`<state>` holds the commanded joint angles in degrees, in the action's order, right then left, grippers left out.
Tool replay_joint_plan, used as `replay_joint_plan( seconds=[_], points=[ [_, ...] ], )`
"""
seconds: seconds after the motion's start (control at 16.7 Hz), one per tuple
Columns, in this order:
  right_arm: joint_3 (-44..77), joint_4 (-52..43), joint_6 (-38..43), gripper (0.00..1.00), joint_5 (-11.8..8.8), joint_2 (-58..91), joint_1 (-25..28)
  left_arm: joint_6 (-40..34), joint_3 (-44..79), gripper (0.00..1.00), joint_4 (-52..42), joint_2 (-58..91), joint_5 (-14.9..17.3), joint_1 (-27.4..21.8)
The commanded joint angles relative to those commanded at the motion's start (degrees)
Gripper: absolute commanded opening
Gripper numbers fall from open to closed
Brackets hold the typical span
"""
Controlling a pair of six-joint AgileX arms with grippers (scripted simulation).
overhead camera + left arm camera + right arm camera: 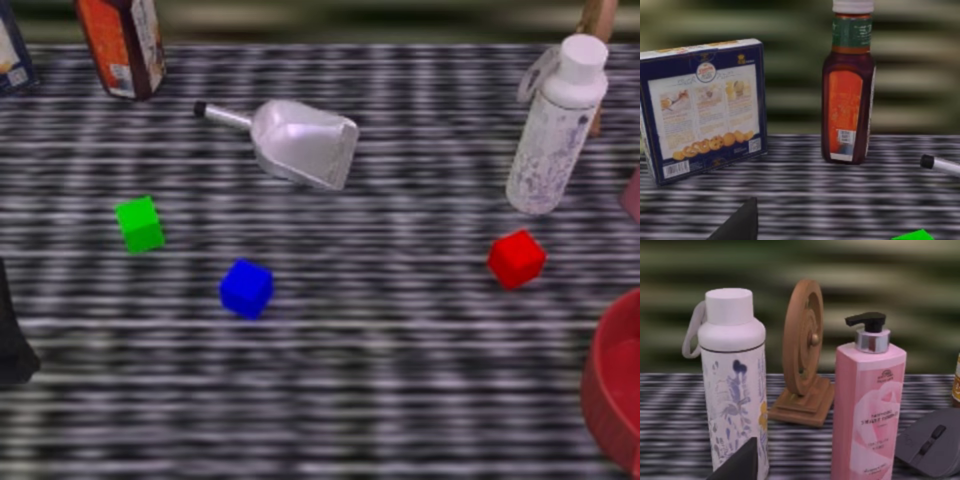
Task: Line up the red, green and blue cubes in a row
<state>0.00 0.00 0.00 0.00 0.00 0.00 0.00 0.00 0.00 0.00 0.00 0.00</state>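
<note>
Between green cube (139,223) and red cube (516,258), seemingly open tabletop (380,330).

On my table, the small bright green cube (139,223) lies toward the left side. The small deep blue cube (246,288) sits to its right and nearer the front, apart from it. The small bright red cube (516,258) is well apart on the right, just before the tall white flowered bottle (554,128). The silver metal scoop (297,141) lies behind the first two cubes. The big dark red round bowl (615,385) is at the right edge.
</note>
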Motion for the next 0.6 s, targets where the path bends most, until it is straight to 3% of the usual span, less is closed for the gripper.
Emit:
replay_joint_plan(
  seconds=[0.3, 0.6],
  points=[
    [3.5, -2.4, -0.3, 1.0, -0.2, 3.5, 0.9, 0.0, 0.0, 1.0, 0.0, 0.0, 0.0, 0.0],
    [20.1, -13.1, -1.5, 1.0, -0.3, 21.6, 4.0, 0.0, 0.0, 1.0, 0.0, 0.0, 0.0, 0.0]
  ],
)
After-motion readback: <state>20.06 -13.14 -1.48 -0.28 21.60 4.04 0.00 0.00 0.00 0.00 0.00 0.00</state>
